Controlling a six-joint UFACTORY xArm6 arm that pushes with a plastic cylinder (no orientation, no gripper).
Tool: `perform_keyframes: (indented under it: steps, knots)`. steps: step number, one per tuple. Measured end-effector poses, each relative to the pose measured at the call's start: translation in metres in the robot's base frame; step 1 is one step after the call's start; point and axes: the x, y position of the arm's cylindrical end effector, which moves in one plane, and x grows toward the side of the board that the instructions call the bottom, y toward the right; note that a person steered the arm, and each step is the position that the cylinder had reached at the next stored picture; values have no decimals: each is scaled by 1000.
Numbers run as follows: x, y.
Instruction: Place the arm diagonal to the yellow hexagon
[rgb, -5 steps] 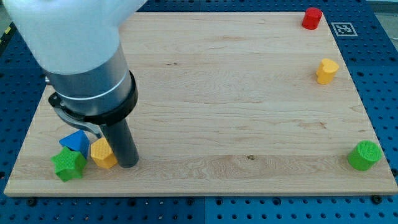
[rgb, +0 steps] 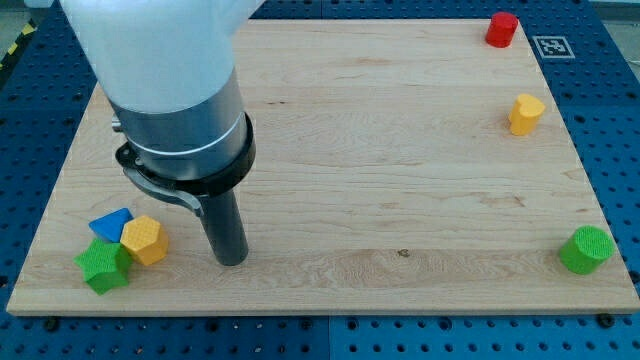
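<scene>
The yellow hexagon lies near the board's bottom-left corner, touching a blue triangle on its upper left and a green star on its lower left. My tip rests on the board to the right of the yellow hexagon and slightly lower, with a clear gap between them. The rod rises into the large grey and white arm body above.
A second yellow block sits at the right side. A red block sits at the top right. A green cylinder sits at the bottom right. The wooden board lies on a blue pegboard.
My tip has moved to the right, away from the yellow hexagon. The yellow hexagon, blue triangle and green star have shifted slightly to the left.
</scene>
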Motion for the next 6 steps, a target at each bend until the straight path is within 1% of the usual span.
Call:
perform_keyframes:
  steps: [1,3,4,6]
  knots:
    - [0,6]
    - [-5,57]
    - [-24,73]
    - [-80,80]
